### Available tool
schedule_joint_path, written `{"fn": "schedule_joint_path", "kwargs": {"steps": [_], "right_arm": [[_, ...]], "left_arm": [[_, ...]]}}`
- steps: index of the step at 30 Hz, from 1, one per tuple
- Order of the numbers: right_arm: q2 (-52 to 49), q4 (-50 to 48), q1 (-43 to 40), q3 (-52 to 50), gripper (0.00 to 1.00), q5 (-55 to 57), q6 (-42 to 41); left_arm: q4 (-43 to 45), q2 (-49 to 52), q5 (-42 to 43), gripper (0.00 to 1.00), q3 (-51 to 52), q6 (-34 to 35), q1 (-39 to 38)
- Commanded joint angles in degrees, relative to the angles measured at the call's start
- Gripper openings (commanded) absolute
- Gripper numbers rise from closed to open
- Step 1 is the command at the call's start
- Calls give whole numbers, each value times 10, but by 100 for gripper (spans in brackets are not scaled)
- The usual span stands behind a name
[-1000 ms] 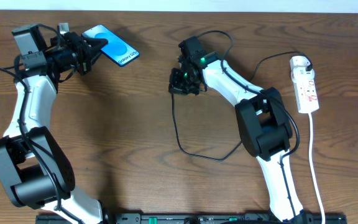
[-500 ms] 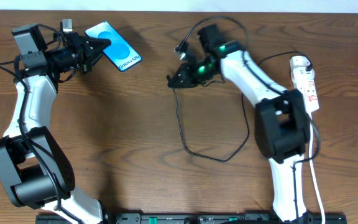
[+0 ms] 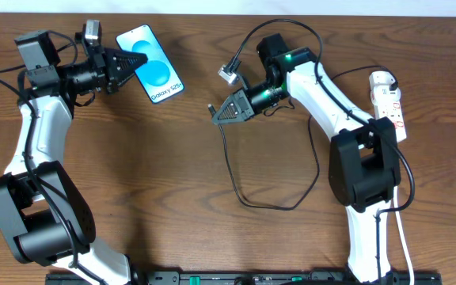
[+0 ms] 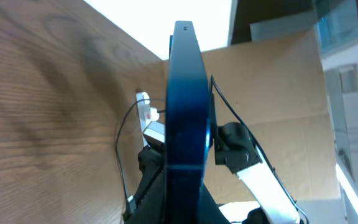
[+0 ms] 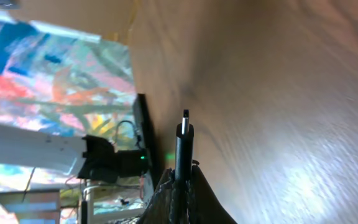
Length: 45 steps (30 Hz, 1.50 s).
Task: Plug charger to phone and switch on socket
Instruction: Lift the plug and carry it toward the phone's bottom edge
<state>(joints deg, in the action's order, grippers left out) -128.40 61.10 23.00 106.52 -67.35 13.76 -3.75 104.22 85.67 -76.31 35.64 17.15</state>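
Observation:
My left gripper [image 3: 123, 62] is shut on the phone [image 3: 156, 66], holding its left edge with the blue-cyan screen facing up, above the table's far left. In the left wrist view the phone [image 4: 185, 106] shows edge-on between my fingers, with the gripper [image 4: 185, 202] at the bottom. My right gripper [image 3: 222, 114] is shut on the charger's plug end, and the small tip [image 3: 211, 108] points left toward the phone, a gap apart. The right wrist view shows the plug tip [image 5: 184, 138] sticking out of the closed gripper [image 5: 182, 182]. The black charger cable [image 3: 229, 165] hangs down and loops on the table. The white socket [image 3: 391, 108] lies at the far right.
The right wrist camera [image 3: 228, 73] is raised near the right gripper, and its cable arcs over the arm [image 3: 275, 24]. The socket's white cord [image 3: 402, 214] runs down the right side toward the front edge. A cardboard wall [image 4: 278, 93] shows behind in the left wrist view.
My left gripper has lifted the phone and carried it a little to the right. My right gripper has swung round with the plug, so that its tip now points left toward the phone.

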Motion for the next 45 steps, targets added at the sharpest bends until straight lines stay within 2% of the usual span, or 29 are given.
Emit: {"fn": "schedule_joint_path", "kwargs": {"steps": [1, 9, 14, 18, 32, 38, 45], "right_arm": [[7, 0, 11, 7, 1, -82, 43], [7, -39, 33, 7, 1, -164, 38], [7, -87, 33, 7, 1, -170, -18], [7, -95, 33, 7, 1, -171, -20], [7, -149, 33, 7, 1, -191, -28], [7, -243, 34, 7, 1, -195, -118], [7, -371, 43, 7, 1, -206, -232]], "left_arm": [[4, -12, 44, 7, -5, -26, 2], [22, -12, 43, 7, -5, -26, -18], [31, -12, 43, 7, -5, -24, -32], [40, -12, 43, 7, -5, -19, -32], [182, -12, 1, 7, -5, 119, -33], [271, -12, -13, 8, -5, 208, -33], [300, -12, -14, 7, -5, 232, -33]]}}
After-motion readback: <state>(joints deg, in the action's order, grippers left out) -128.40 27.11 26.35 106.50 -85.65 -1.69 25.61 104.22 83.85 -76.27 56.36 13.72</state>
